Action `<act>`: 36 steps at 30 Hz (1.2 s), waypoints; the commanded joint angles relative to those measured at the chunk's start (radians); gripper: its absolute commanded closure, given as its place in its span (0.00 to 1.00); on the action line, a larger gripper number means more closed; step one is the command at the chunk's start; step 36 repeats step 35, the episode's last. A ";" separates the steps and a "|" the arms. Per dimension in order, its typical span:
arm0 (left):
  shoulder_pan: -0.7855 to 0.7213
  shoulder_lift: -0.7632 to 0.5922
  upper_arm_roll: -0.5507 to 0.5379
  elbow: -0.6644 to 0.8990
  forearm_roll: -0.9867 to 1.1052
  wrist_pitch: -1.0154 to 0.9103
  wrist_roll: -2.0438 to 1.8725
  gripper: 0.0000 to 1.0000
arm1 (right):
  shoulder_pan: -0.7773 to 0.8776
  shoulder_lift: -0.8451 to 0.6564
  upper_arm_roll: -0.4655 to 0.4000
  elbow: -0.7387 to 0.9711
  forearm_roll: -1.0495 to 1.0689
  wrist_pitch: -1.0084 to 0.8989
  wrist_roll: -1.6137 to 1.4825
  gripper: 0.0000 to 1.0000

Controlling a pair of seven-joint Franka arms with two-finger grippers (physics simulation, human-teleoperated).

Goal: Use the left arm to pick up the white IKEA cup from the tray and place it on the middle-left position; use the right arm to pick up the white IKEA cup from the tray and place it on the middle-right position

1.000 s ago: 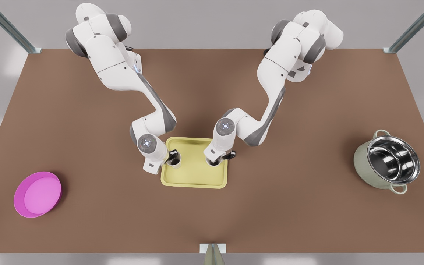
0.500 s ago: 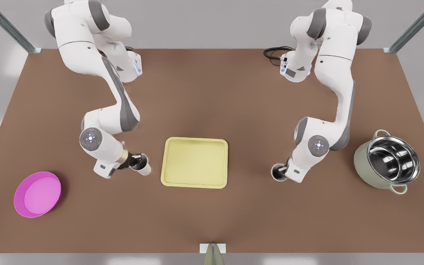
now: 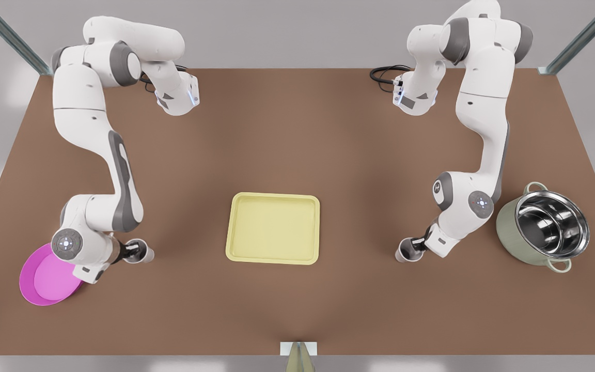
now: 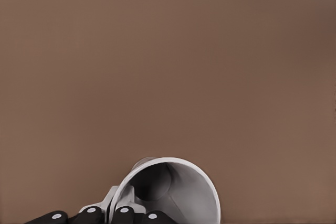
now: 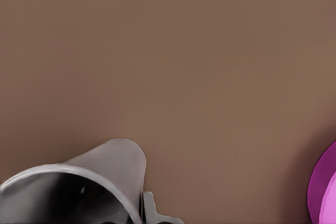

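The pale yellow tray (image 3: 274,230) lies at the table's middle with nothing on it. My right gripper (image 3: 133,254) is at the front view's left, beside the magenta bowl, shut on the rim of a white cup (image 3: 146,254) that tilts low over the table. The right wrist view has this cup (image 5: 105,171) with one finger (image 5: 149,208) at its rim. My left gripper (image 3: 415,249) is at the front view's right, shut on the second white cup (image 3: 403,254), also tilted. In the left wrist view that cup (image 4: 173,192) faces me with its mouth open.
A round magenta bowl (image 3: 49,281) sits at the front view's left, partly under the right arm's wrist, and its edge (image 5: 326,192) is close to the cup. A steel pot (image 3: 545,225) stands at the front view's right, just beside the left arm.
Both arms lifted their cups off the tray and swung outward. The right gripper travelled far toward the magenta bowl; the left gripper moved slightly farther toward the table's front.
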 commanded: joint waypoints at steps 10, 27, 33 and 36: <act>-0.001 -0.146 0.017 0.021 0.001 -0.244 0.396 0.00 | -0.001 0.038 -0.003 0.002 -0.033 0.085 -0.187 0.34; -0.004 -0.425 0.057 0.148 0.118 -0.757 -0.021 0.00 | 0.008 -0.247 0.057 0.002 0.017 -0.278 -0.028 0.04; -0.004 -0.407 0.055 0.170 0.093 -0.750 -0.025 0.00 | 0.017 -0.349 0.124 0.041 -0.025 -0.426 0.160 0.00; -0.004 -0.409 0.055 0.170 0.093 -0.754 -0.038 0.00 | 0.017 -0.349 0.124 0.045 -0.019 -0.426 0.294 0.00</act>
